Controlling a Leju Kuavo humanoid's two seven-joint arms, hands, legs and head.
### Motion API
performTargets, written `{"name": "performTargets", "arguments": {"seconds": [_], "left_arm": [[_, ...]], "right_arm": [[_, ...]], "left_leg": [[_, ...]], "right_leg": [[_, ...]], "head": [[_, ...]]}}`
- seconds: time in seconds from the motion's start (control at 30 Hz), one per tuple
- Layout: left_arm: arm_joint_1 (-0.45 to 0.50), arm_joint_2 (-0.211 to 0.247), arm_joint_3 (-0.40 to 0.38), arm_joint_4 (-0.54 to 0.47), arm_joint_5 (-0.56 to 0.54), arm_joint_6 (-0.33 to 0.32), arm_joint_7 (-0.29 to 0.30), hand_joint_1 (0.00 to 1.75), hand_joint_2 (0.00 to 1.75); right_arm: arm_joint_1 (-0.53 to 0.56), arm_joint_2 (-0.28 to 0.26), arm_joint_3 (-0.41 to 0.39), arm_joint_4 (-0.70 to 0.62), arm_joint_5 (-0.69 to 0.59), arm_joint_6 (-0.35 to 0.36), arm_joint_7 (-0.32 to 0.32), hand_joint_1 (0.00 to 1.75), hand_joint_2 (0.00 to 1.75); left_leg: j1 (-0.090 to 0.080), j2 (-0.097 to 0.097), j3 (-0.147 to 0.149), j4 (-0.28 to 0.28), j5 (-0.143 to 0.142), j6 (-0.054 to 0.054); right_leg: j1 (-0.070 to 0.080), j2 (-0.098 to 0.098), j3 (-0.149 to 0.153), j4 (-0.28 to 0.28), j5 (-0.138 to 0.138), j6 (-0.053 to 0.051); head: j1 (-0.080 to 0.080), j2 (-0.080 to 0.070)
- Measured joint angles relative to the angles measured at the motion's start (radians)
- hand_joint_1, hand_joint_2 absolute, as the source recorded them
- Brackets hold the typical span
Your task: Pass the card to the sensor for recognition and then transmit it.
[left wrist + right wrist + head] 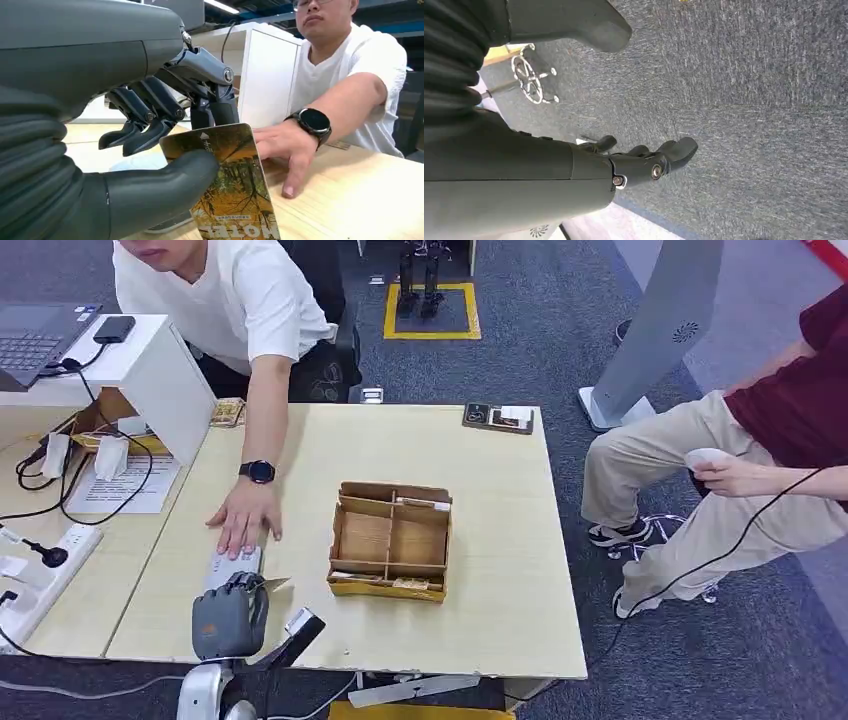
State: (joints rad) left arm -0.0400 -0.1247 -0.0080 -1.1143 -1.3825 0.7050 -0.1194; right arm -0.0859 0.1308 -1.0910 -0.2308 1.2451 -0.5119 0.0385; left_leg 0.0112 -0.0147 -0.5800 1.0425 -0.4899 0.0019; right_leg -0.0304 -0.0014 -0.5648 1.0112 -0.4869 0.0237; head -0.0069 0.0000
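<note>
My left hand hovers over the table's near left corner and pinches a yellow hotel card between thumb and fingers; the card's corner sticks out to the right. Just beyond the hand lies a pale flat sensor pad, with a person's hand resting on its far end. In the left wrist view the card stands upright over the pad. My right hand hangs beside my body over grey carpet, fingers loosely apart and holding nothing.
A cardboard divided box sits mid-table. A white-shirted person leans in from the far left; another person sits at right holding a controller. A power strip and cables lie on the left desk. A dark tray rests at the far edge.
</note>
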Motion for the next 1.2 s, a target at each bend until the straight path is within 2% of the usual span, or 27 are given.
{"name": "performTargets", "arguments": {"seconds": [0.3, 0.53, 0.7, 0.97, 1.07, 1.13, 1.2], "left_arm": [[0.0, 0.0, 0.0, 0.0, 0.0, 0.0, -0.001, 1.75, 1.75], [0.001, -0.003, 0.001, -0.017, -0.004, 0.0, -0.033, 1.75, 1.75], [0.001, -0.045, 0.053, -0.097, -0.001, 0.0, -0.13, 1.75, 1.75], [0.001, -0.084, 0.106, -0.156, 0.0, 0.0, -0.148, 1.75, 1.75], [-0.003, -0.111, 0.14, -0.183, 0.01, 0.0, -0.227, 1.75, 1.75], [-0.016, -0.143, 0.188, -0.201, 0.016, 0.0, -0.295, 1.75, 1.75], [-0.028, -0.159, 0.238, -0.217, 0.048, 0.0, -0.336, 1.75, 1.75]], "right_arm": [[0.0, 0.0, 0.0, 0.0, 0.0, 0.0, 0.0, 0.0, 1.75], [0.0, 0.0, 0.0, 0.0, 0.003, 0.0, 0.002, 0.0, 1.75], [0.0, 0.0, 0.001, 0.0, 0.008, -0.003, 0.003, 0.0, 1.75], [0.0, 0.0, 0.002, 0.001, 0.008, -0.005, 0.003, 0.0, 1.75], [0.001, 0.0, 0.002, 0.001, 0.009, -0.006, 0.003, 0.0, 1.75], [0.0, 0.0, 0.002, 0.001, 0.011, -0.01, 0.005, 0.0, 1.75], [0.0, 0.0, 0.004, 0.001, 0.012, -0.012, 0.009, 0.0, 1.75]], "left_leg": [[0.0, 0.0, 0.0, 0.0, 0.0, 0.0], [0.0, 0.0, 0.0, 0.0, 0.0, 0.0], [0.0, 0.0, 0.0, 0.0, 0.0, 0.0], [0.0, 0.0, 0.0, 0.0, 0.0, 0.0], [0.0, 0.0, -0.001, 0.0, 0.0, 0.0], [0.0, 0.0, -0.001, 0.0, 0.0, 0.0], [0.0, 0.0, 0.0, 0.0, 0.0, 0.0]], "right_leg": [[0.0, 0.0, 0.0, 0.0, 0.0, 0.0], [0.0, 0.0, 0.0, 0.0, 0.0, 0.0], [0.0, 0.0, 0.0, 0.0, 0.0, 0.0], [0.0, 0.0, 0.0, 0.0, 0.0, 0.0], [0.0, 0.0, 0.0, 0.0, 0.0, 0.0], [0.0, 0.0, 0.0, 0.0, 0.0, 0.0], [0.0, 0.001, -0.001, 0.0, 0.0, 0.0]], "head": [[0.0, 0.0], [0.0, 0.0], [0.0, 0.0], [0.0, 0.0], [0.0, 0.0], [0.0, 0.0], [0.001, 0.0]]}}
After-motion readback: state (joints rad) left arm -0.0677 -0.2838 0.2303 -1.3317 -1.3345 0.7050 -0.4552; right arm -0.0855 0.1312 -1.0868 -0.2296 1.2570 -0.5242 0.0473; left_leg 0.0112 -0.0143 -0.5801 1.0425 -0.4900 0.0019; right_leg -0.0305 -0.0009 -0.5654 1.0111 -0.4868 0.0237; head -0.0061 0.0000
